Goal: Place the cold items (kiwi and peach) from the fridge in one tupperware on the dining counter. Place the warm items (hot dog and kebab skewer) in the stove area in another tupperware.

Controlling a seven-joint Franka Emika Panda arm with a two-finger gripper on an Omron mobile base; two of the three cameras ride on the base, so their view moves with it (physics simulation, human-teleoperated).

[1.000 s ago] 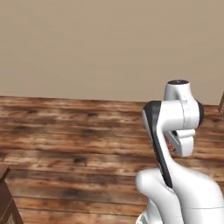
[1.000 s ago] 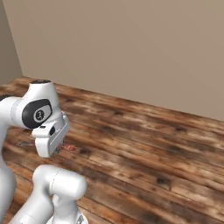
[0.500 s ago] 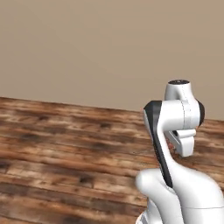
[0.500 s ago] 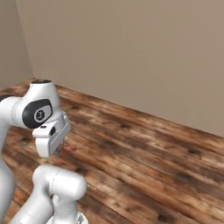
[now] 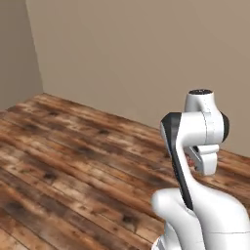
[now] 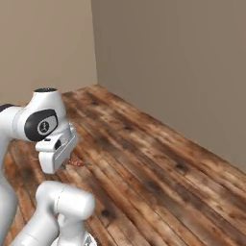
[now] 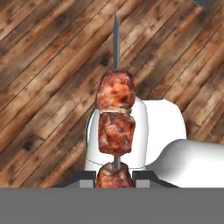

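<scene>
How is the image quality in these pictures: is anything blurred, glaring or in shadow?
Hand view: the kebab skewer is sharp, evenly lit, without glare. Left base view: the wooden floor looks soft, the beige wall flat and shadowless. Right base view: one wall is rendered darker than the other.

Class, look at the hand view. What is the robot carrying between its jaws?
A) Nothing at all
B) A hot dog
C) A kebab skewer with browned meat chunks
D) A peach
C: in the hand view the kebab skewer, browned meat chunks on a thin metal pin, rises from between the shut jaws of the gripper over the wood floor.
</scene>
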